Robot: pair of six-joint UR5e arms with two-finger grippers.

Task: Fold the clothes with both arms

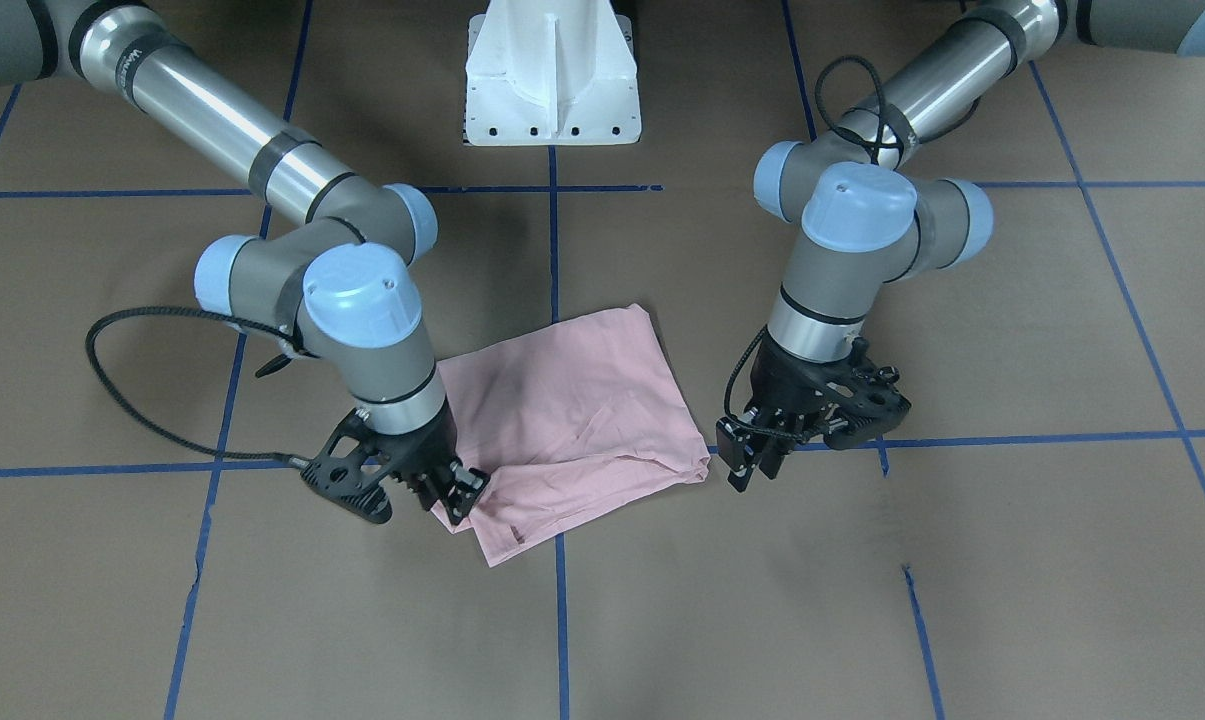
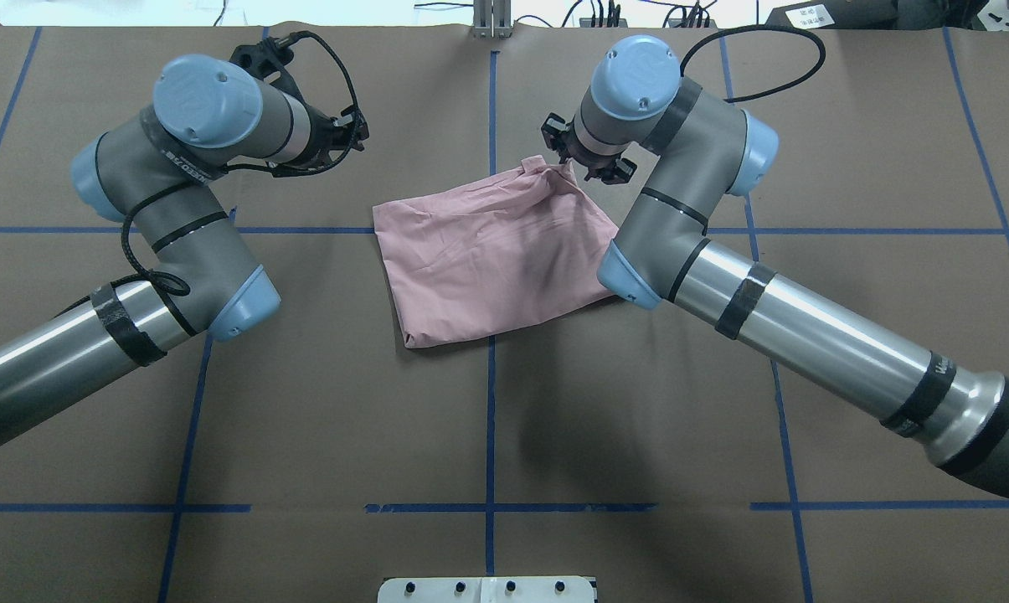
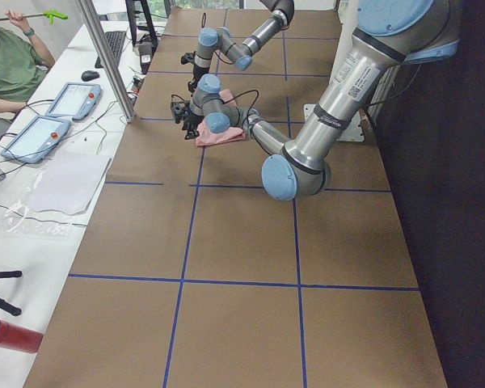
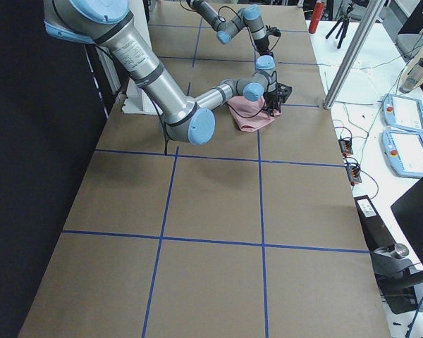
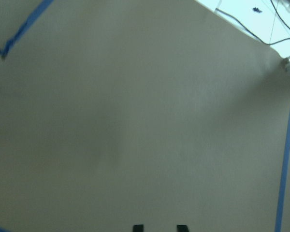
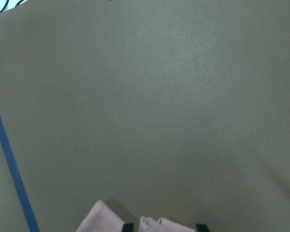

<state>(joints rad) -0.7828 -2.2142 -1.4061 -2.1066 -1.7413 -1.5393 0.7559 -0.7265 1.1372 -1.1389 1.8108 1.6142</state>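
Note:
The pale pink T-shirt (image 1: 572, 400) lies folded into a rough rectangle at the middle of the brown table (image 2: 487, 260). Its print and lettering are hidden. My right gripper (image 1: 459, 495) is down at the shirt's far corner on my right (image 2: 582, 162). In the right wrist view pink cloth (image 6: 99, 220) fills the gap between its fingertips (image 6: 128, 226), and creases run towards it, but it is opening to let go of that corner. My left gripper (image 1: 752, 470) hangs just beyond the shirt's other far corner, apart from it. Its fingertips (image 5: 137, 227) stand apart over bare table, open and empty.
The white pedestal base (image 1: 552, 80) stands at the robot's edge of the table. Blue tape lines (image 2: 491, 419) cross the brown surface. A side bench holds tablets (image 3: 73, 101), with a seated person (image 3: 8, 61) beside it. A metal post (image 4: 352, 49) stands at the table's edge.

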